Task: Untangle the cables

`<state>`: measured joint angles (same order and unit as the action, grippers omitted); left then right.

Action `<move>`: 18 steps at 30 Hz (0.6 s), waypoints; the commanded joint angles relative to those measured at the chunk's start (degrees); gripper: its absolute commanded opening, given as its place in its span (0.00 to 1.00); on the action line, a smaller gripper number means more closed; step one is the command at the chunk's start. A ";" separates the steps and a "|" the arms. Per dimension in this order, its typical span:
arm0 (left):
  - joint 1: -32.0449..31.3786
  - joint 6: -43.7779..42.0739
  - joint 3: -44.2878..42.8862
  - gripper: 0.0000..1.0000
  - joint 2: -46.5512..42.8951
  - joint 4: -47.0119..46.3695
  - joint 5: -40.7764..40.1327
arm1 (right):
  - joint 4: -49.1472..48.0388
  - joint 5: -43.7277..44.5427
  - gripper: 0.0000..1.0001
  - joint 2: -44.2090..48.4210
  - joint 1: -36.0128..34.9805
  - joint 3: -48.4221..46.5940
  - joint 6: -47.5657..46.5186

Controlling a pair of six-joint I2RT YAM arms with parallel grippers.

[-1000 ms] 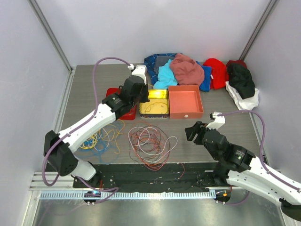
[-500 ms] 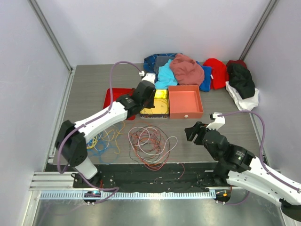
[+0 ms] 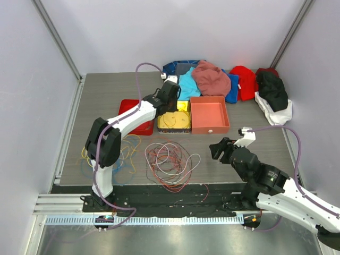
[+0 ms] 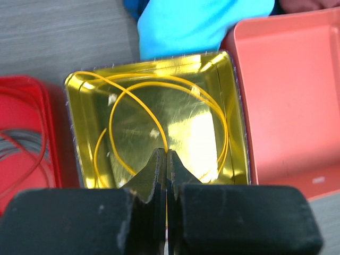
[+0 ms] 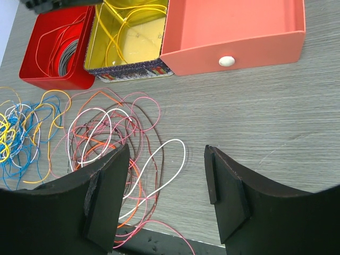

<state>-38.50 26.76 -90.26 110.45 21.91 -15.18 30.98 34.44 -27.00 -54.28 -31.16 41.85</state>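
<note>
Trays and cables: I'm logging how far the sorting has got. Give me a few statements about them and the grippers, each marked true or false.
1. A yellow cable lies looped in the yellow tray. True.
2. The red tray holds a grey coil. True.
3. The left gripper is wide open over the red tray. False: it is shut on the yellow cable, above the yellow tray.
4. The pink tray holds no cables. True.
5. The right gripper grips a white cable. False: it is open and empty, above the table.
6. Every cable is in a tray. False: a tangle lies loose on the table.
</note>
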 commanded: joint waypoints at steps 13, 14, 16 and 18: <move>0.27 3.03 -4.23 0.00 10.31 -1.78 4.37 | -1.71 1.42 0.66 -2.44 -0.30 -0.40 -1.94; 0.18 3.03 -3.01 0.06 8.48 -2.31 3.76 | -1.89 1.42 0.66 -2.44 -0.30 -0.48 -1.94; -0.17 2.42 -1.33 0.24 6.19 -3.01 1.74 | -2.24 1.16 0.66 -2.44 -0.39 -0.31 -1.85; -0.35 1.89 -0.71 0.32 2.59 -3.37 0.16 | -2.59 0.90 0.66 -2.70 -0.39 -0.22 -1.77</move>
<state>-38.37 29.15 -92.03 121.60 21.21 -12.01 30.85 34.48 -29.30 -54.28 -31.16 40.62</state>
